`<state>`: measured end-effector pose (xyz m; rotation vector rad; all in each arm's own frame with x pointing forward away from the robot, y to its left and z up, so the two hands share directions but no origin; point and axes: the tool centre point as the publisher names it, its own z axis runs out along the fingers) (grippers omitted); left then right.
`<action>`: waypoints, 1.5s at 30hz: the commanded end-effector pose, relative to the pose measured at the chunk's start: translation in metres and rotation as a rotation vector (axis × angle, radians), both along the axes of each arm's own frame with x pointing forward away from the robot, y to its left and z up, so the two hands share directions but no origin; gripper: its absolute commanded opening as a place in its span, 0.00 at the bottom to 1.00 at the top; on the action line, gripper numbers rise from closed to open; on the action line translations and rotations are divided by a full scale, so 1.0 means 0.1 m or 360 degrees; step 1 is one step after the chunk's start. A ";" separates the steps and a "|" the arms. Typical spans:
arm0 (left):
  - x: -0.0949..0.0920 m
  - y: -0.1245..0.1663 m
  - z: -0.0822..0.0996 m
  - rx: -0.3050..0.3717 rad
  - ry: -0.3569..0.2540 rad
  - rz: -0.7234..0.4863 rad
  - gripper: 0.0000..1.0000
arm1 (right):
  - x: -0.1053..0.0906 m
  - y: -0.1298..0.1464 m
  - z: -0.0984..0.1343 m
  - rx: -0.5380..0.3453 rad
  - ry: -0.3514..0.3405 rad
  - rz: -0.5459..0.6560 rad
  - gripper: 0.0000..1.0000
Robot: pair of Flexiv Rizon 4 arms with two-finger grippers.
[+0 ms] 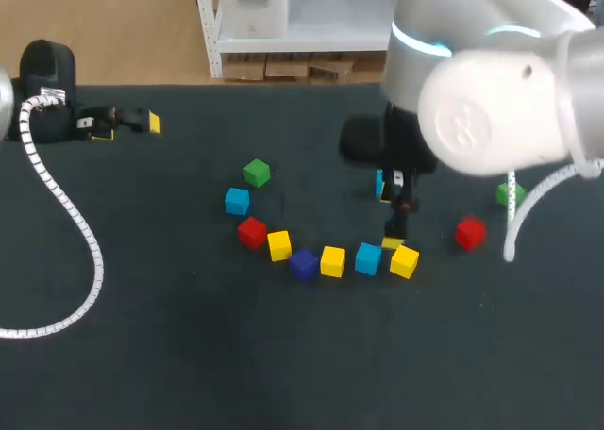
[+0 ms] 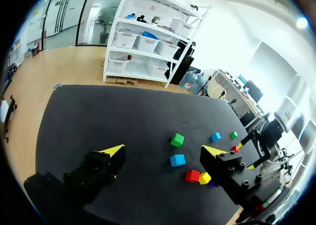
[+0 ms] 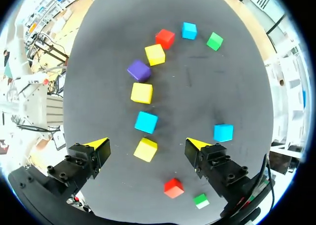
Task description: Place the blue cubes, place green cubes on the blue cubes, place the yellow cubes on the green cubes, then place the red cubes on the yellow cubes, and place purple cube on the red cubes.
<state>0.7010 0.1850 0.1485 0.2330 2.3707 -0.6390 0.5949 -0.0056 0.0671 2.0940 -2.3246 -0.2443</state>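
Blue cubes (image 1: 237, 201), smooth and sharp-edged, lie unstacked among other coloured ones on the dark matte surface (image 1: 189, 355). Left gripper (image 2: 163, 149), by the far edge, and right gripper (image 3: 146, 143), over a blue cube (image 3: 145, 151), are spread, empty.

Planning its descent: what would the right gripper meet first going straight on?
The right gripper would likely meet the blue cube lying below its open fingers; depth is unclear.
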 end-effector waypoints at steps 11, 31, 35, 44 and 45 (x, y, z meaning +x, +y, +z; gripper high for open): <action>0.00 0.00 0.00 0.0002 0.0001 0.0001 1.00 | -0.10 0.20 -0.34 -0.0075 -0.0009 -0.0073 1.00; 0.00 0.00 0.00 0.0002 0.0001 0.0001 1.00 | 0.00 0.23 -0.64 -0.0130 -0.0014 -0.0089 0.94; 0.00 0.00 0.00 0.0002 0.0001 0.0001 1.00 | 0.01 0.24 -0.71 -0.0149 0.0011 -0.0089 0.72; 0.00 0.00 0.00 0.0002 0.0001 0.0001 1.00 | -0.01 0.23 -0.71 -0.0140 0.0014 -0.0077 0.11; 0.00 0.00 0.00 0.0002 0.0001 0.0001 1.00 | 0.00 0.23 -0.72 -0.0141 0.0013 -0.0076 0.00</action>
